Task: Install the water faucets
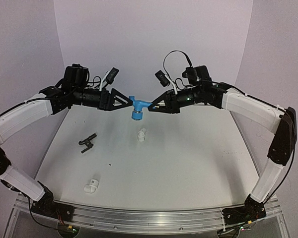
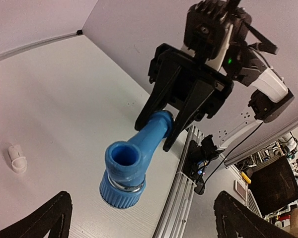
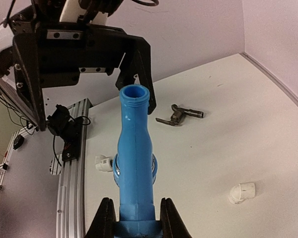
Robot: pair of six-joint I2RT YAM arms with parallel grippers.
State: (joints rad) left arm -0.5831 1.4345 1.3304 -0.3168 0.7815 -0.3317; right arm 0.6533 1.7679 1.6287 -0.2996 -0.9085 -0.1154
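metal fitting (image 1: 88, 143), dark, lies on the table (image 1: 188, 163) at left. above and beyond it the left gripper (image 1: 125, 101) stands spread wide about the open end of the blue tap (image 1: 137, 106), which hangs in mid-air over the table's far side, knob down, its other end pinched by the right gripper (image 1: 153, 106).

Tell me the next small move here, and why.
Probably bring the left gripper and the tap closer together, for the left to take it: its jaws stand open around the open end of the small blue plastic tap, while the right gripper is shut on the other end, carrying it alone.
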